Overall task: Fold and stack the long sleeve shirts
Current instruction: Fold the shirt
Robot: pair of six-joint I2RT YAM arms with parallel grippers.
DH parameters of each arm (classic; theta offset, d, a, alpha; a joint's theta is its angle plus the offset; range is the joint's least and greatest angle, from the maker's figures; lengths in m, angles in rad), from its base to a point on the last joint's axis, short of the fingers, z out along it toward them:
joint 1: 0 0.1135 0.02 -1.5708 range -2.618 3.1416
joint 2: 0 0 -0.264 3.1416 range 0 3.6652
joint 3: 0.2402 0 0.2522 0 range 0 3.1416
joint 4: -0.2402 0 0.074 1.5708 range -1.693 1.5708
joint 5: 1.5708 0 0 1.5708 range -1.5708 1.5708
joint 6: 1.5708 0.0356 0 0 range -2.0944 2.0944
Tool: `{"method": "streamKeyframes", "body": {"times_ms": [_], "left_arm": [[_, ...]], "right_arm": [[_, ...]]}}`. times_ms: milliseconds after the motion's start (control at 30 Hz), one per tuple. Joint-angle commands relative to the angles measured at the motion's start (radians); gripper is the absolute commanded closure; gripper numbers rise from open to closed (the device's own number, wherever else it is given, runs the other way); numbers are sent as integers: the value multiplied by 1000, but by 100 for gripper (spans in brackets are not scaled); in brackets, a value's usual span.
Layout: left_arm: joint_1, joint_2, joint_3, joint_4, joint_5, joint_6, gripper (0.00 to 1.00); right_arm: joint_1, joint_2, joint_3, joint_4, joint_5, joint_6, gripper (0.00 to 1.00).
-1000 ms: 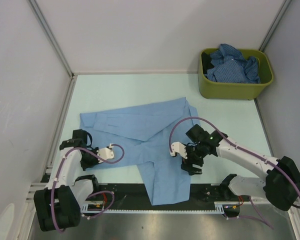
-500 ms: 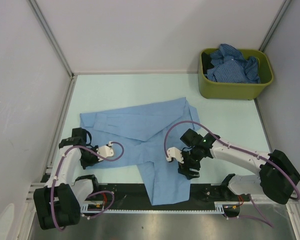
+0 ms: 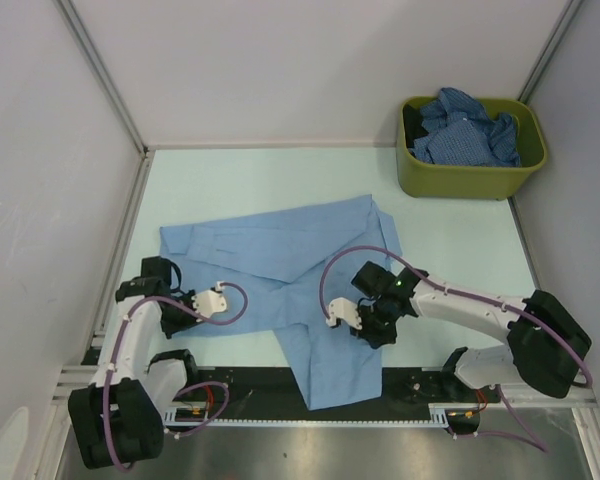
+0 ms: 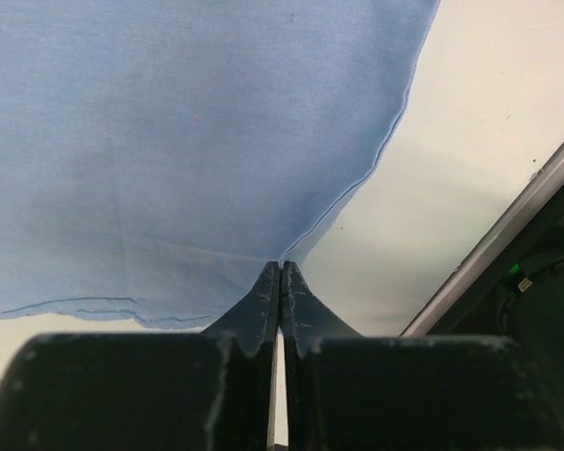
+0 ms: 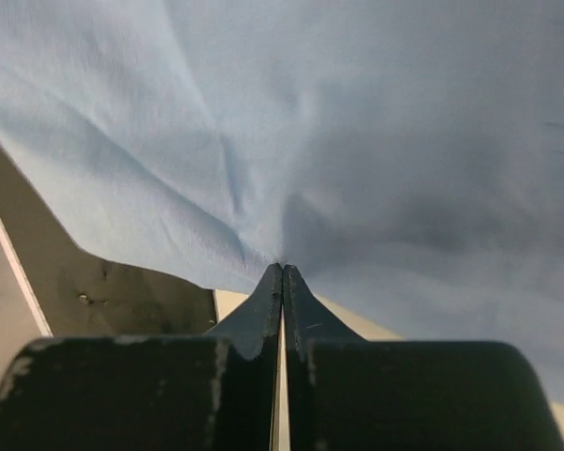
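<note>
Fingers first, from the overhead camera. Your left fingers are closed at the near-left hem of the light blue shirt. Your right fingers are closed on the cloth near its right edge. The left arm rises from its base, with its elbow pushed out toward the left wall. Its forearm folds back inward, and the wrist sits low over the tabletop. The right arm stretches leftward and low from its base, its wrist bent down onto the shirt. That shirt lies spread across the middle of the tabletop, with one part trailing over the near edge. The darker blue shirts sit heaped in the olive-green bin at the far right corner, well apart from both arms.

On your left wrist camera, the left fingers are pressed flat together. The shirt runs its hem straight into their tips, so they pinch the very edge. Bare tabletop shows to the right.

On your right wrist camera, the right fingers are likewise fully closed. The shirt puckers into creases that gather at the tips, so the cloth is gripped between them.
</note>
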Motion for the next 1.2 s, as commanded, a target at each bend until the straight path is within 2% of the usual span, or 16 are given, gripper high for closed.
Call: {"method": "streamKeyframes", "body": {"times_ms": [0,167,367,667,833,967,1167], "left_arm": [[35,-22,47,-26,47,16,99],[115,45,142,-45,86,37,100],[149,160,290,-27,159,-31,100],[149,401,462,76,143,-123,99],[151,485,489,139,124,-151,98],[149,533,501,167,124,-179,93],[146,603,522,208,132,-231,91]], "right_arm": [[-82,-52,137,-48,14,-13,100],[-168,-73,275,-90,14,-65,100],[-293,35,448,-114,-2,-139,100],[-382,359,775,-98,-12,-188,100],[-417,503,974,-91,-5,-180,100],[-419,591,1031,-79,5,-160,100],[-415,638,1016,-55,37,-136,100]]}}
